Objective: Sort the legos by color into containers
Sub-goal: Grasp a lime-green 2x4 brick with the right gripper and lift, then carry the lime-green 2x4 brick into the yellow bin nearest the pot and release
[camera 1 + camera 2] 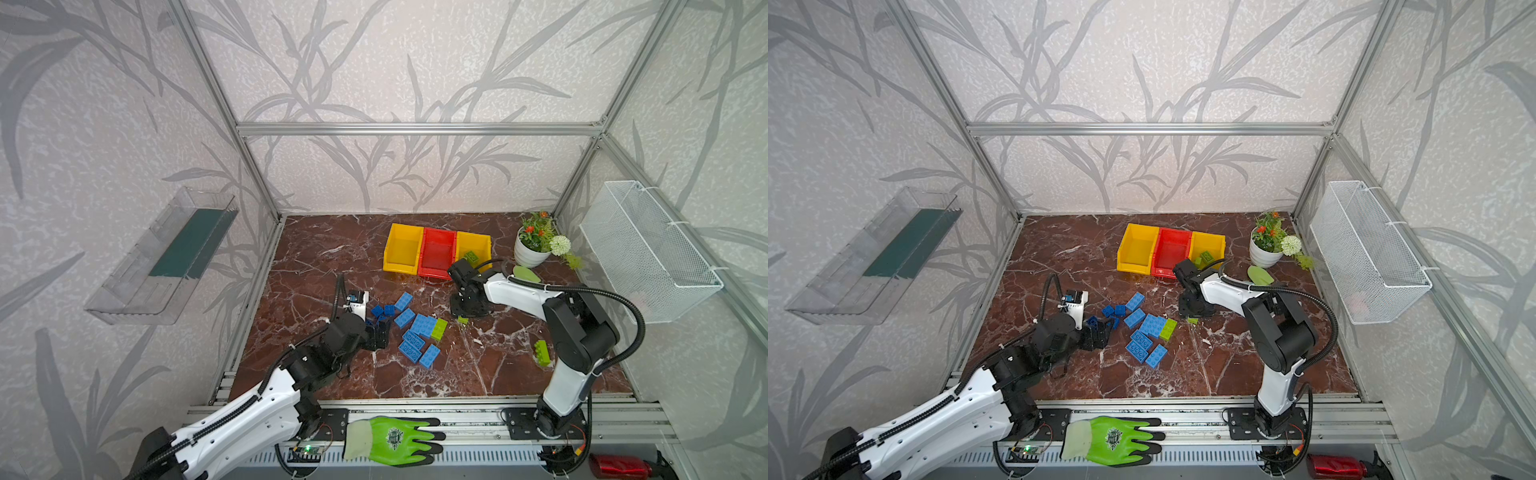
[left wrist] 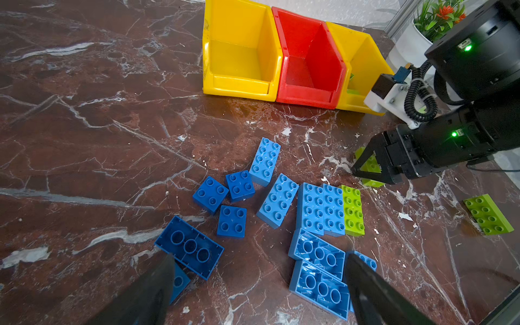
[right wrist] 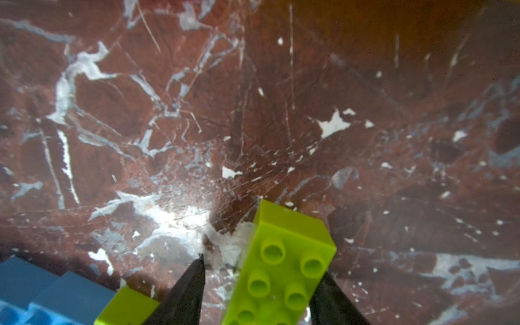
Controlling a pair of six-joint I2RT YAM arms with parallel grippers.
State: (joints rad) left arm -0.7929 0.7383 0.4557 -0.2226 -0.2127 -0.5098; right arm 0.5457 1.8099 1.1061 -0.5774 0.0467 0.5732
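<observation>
Several light and darker blue legos [image 1: 409, 328] [image 2: 278, 202] lie scattered mid-table, with a lime one [image 1: 439, 328] against them. My left gripper [image 1: 380, 334] [image 2: 259, 256] hovers open at the pile's left edge, holding nothing. My right gripper [image 1: 463, 318] [image 3: 263, 264] is down on the table astride a lime-green lego [image 3: 289, 253] [image 2: 371, 166]. One finger touches it and a gap shows at the other. The containers stand behind: yellow [image 1: 402, 248], red [image 1: 437, 252], yellow [image 1: 484, 243]. A green lego [image 1: 471, 257] lies in the right yellow one. Another green lego [image 1: 541, 353] sits near the right arm.
A potted plant [image 1: 532, 249] and a flat green piece [image 1: 525, 274] stand at the back right. A wire basket [image 1: 648, 249] hangs on the right wall, a clear tray [image 1: 166, 257] on the left. A green glove [image 1: 395, 440] lies on the front rail.
</observation>
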